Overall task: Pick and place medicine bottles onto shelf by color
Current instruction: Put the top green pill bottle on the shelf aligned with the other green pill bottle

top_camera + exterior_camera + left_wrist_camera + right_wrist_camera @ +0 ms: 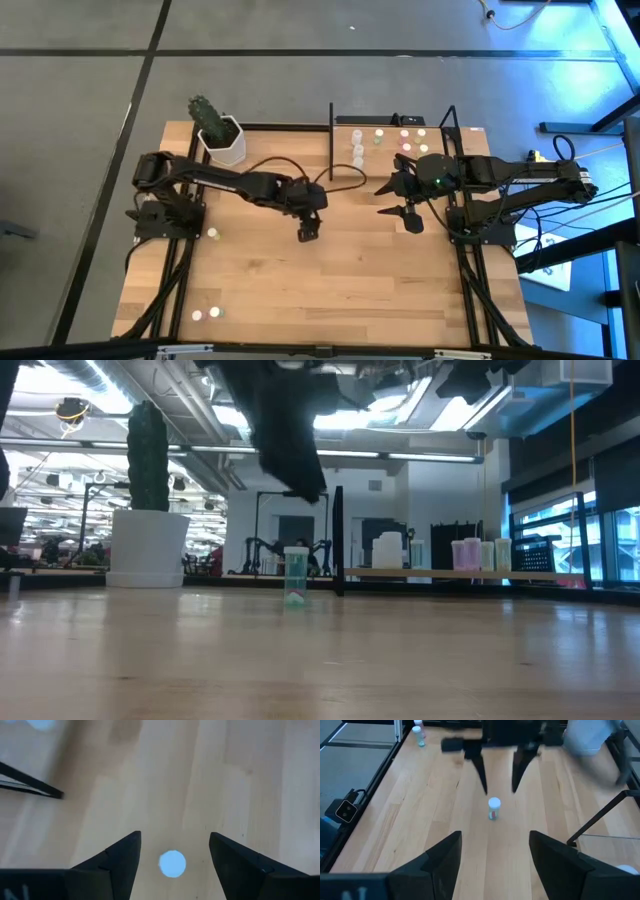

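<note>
1. Medicine bottle [493, 808] stands upright mid-tabletop [340, 280], directly under my left claw [173, 851]. I judge it light, rigid, slick-sided and top-heavy; easily tipped.
2. Best hold: across the round body just under the cap, both fingers [116, 862] meeting it together.
3. Left claw part open, empty, straddling the bottle from above.
4. Right claw [404, 203] released, empty, at 3 o'clock.
5. Shelf [400, 140], already carrying bottles, at 1 o'clock.
</note>
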Controlling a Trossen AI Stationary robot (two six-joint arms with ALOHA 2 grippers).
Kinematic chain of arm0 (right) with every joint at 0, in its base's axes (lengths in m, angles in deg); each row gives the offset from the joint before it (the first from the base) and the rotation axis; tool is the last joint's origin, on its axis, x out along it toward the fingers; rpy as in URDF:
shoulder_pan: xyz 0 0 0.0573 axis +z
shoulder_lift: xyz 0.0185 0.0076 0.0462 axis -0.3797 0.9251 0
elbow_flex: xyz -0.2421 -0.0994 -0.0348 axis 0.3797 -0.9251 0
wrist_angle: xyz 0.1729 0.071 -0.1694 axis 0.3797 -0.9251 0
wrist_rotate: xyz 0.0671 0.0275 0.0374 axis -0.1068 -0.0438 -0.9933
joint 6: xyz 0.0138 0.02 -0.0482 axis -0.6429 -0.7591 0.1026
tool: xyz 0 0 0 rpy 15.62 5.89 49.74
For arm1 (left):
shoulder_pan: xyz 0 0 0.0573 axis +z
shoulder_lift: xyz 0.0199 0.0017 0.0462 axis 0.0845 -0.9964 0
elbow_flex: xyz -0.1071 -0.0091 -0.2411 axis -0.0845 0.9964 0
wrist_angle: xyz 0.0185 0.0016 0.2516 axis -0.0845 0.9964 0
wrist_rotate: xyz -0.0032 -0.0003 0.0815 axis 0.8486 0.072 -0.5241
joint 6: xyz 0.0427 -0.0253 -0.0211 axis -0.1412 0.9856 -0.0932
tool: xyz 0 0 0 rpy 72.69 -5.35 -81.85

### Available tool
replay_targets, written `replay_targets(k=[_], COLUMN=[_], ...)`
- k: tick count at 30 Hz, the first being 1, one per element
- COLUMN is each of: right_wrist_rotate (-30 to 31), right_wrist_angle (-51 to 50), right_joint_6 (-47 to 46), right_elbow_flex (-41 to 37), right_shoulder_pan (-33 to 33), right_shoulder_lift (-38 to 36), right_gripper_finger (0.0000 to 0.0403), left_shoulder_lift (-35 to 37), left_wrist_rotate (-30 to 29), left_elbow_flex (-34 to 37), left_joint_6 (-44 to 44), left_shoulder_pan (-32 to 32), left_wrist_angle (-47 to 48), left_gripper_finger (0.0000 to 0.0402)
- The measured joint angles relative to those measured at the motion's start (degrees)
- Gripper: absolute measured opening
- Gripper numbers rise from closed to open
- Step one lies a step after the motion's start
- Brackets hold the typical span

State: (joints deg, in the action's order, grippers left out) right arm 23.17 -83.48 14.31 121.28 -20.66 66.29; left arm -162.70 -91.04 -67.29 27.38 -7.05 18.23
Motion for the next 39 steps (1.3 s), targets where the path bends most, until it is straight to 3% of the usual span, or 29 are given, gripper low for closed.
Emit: replay_targets(k=[7, 16, 25, 31, 35, 39], right_wrist_rotate=[0.0, 0.0, 0.0, 0.0, 0.0, 0.1], right_wrist_angle=[0.0, 0.0, 0.6, 1.1, 5.0, 11.3], right_joint_6=[0.1, 0.1, 0.0, -1.9, -6.2, -3.0], right_elbow_flex=[0.0, 0.0, 0.0, 0.0, 0.0, 0.0], right_shoulder_pan=[0.0, 0.0, 0.0, 0.0, 0.0, 0.2], right_shoulder_lift=[0.0, 0.0, 0.0, 0.0, 0.0, 1.1], right_gripper_finger=[0.0233, 0.0233, 0.0233, 0.0233, 0.0233, 0.0233], left_shoulder_lift=[8.7, 18.2, 19.5, 19.5, 19.5, 19.7], left_wrist_rotate=[-3.6, -12.9, -19.9, -23.9, -26.6, -27.5], left_elbow_flex=[0.0, 0.0, 0.1, 0.1, 0.1, 0.1], left_joint_6=[0.2, 2.9, 17.5, 22.6, 25.4, 27.4], left_shoulder_pan=[-1.4, -7.1, -12.0, -14.7, -15.7, -16.4], left_wrist_angle=[2.9, 5.2, 12.6, 13.7, 14.1, 14.1], left_gripper_finger=[0.0228, 0.0228, 0.0228, 0.0228, 0.0228, 0.0228])
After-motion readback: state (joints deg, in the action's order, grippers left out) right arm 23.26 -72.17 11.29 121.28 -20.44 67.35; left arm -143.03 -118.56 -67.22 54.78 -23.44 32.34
